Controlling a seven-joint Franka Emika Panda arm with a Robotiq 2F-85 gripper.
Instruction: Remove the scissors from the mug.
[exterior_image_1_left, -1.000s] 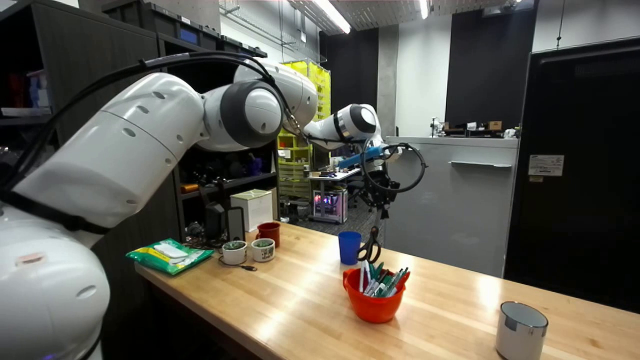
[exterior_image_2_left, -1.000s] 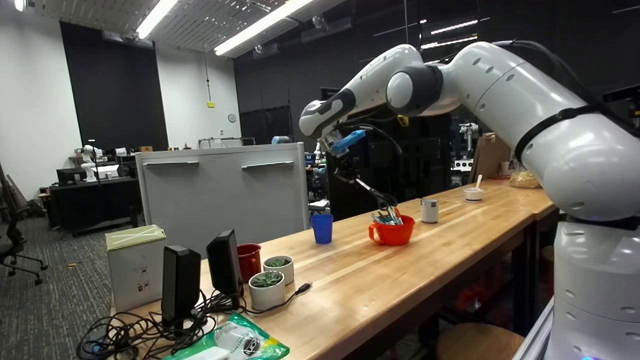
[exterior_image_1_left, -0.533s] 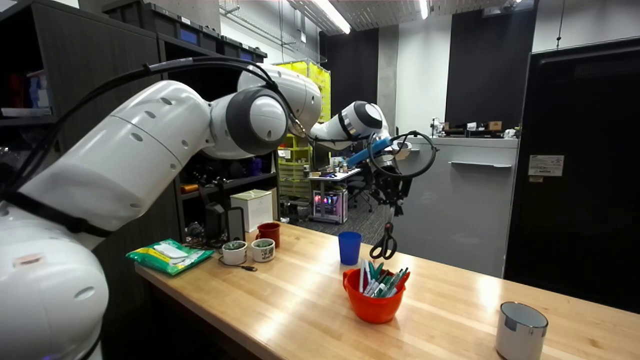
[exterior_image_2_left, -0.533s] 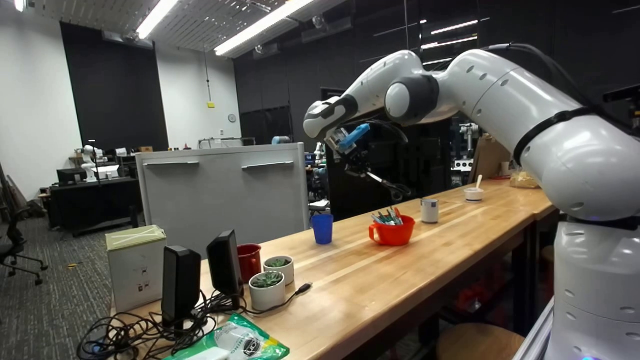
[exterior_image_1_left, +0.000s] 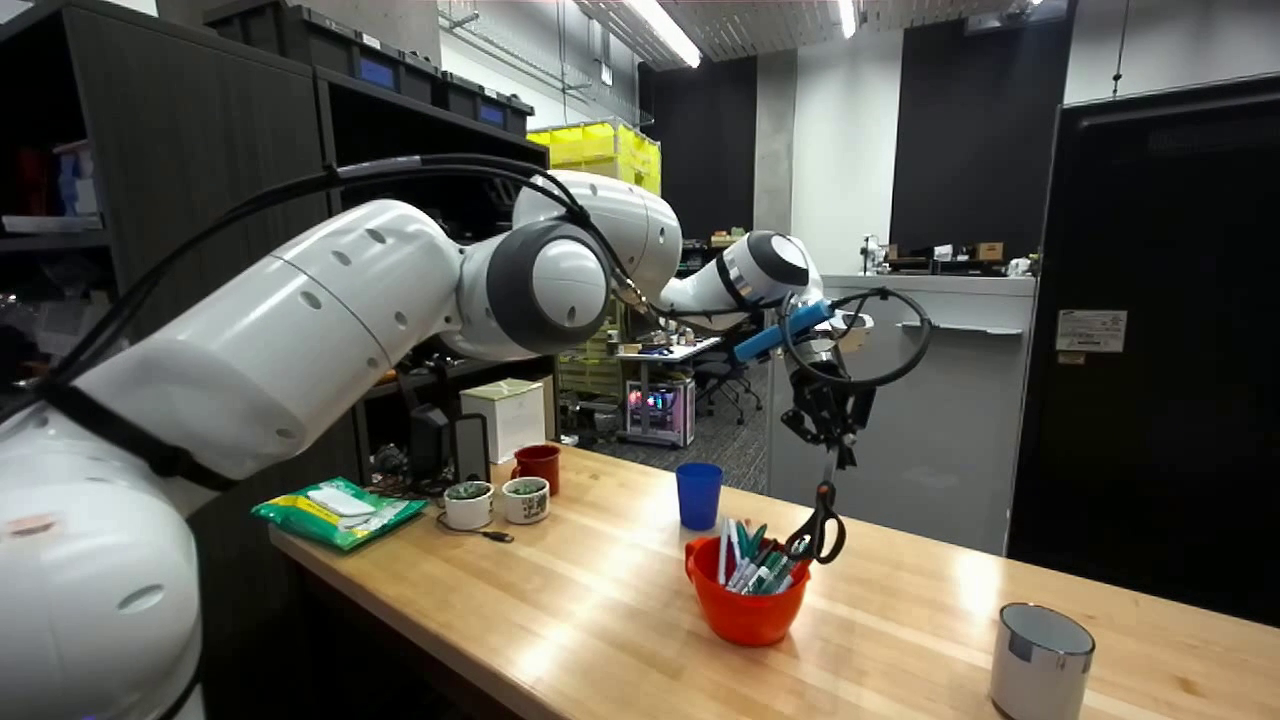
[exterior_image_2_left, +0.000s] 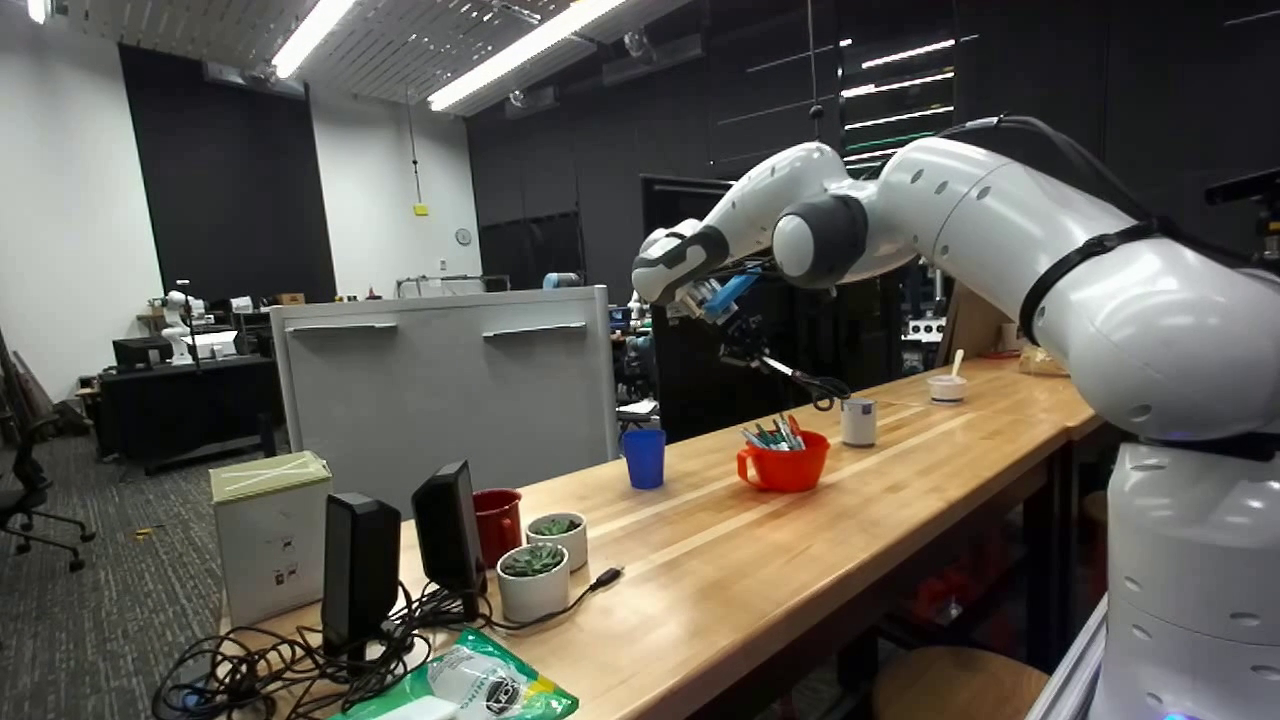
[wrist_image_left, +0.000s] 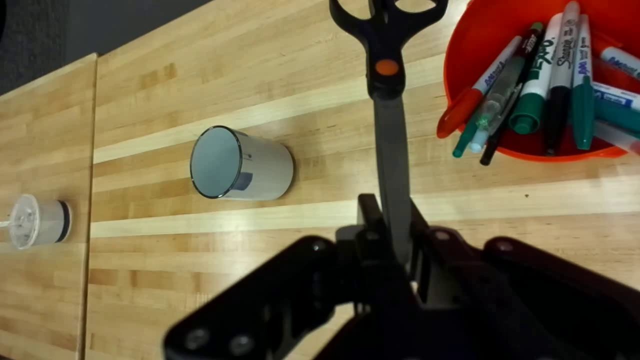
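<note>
The scissors (exterior_image_1_left: 825, 497) hang from my gripper (exterior_image_1_left: 841, 455), black loop handles down. The wrist view shows my gripper (wrist_image_left: 390, 212) shut on the grey blades of the scissors (wrist_image_left: 392, 135). The blade tips are partly hidden between the fingers. The red-orange mug (exterior_image_1_left: 750, 615) stands on the table with several pens and markers in it. In an exterior view the scissors (exterior_image_2_left: 808, 382) are above and to the right of the mug (exterior_image_2_left: 785, 470), apart from it. In the wrist view the mug (wrist_image_left: 487, 22) lies to the right of the scissors.
A white-grey metal cup (exterior_image_1_left: 1042, 670) stands beyond the mug; it also shows in the wrist view (wrist_image_left: 265, 170). A blue cup (exterior_image_1_left: 699, 497) stands behind the mug. Two potted plants (exterior_image_2_left: 535, 590), a dark red mug (exterior_image_2_left: 497, 520) and speakers (exterior_image_2_left: 450, 530) are at the table's end.
My gripper has moved to the right in both exterior views, carrying the scissors from over the mug toward the metal cup's side. The gripper has stayed at about the same height. The mug has not moved.
</note>
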